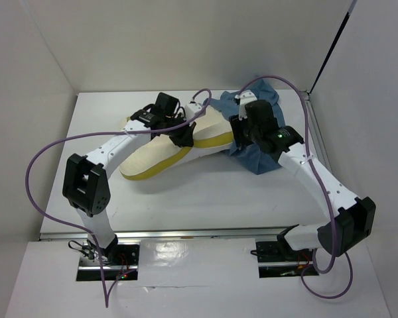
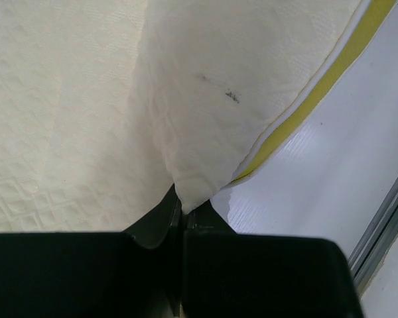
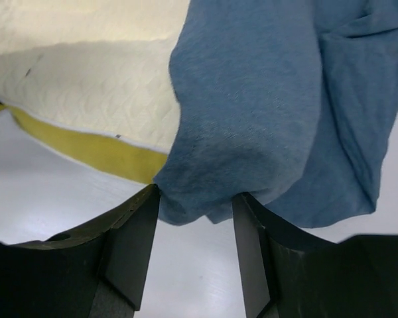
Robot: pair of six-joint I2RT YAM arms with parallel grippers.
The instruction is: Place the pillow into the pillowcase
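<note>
Left pincer (image 2: 184,209) nips pillow (image 2: 219,79) edge; parted right pincer (image 3: 197,196) straddles pillowcase (image 3: 252,99)

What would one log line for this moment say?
pillow: one end under pillowcase | left gripper: shut on pillow fold | right gripper: open, pillowcase edge between jaws

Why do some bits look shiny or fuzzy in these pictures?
Top view: bright glare on the glossy front ledge. Left wrist view: the left tool is a dark, featureless mass, while the pillow quilting is sharp. Right wrist view: pillowcase weave blurred, table faintly shiny.
</note>
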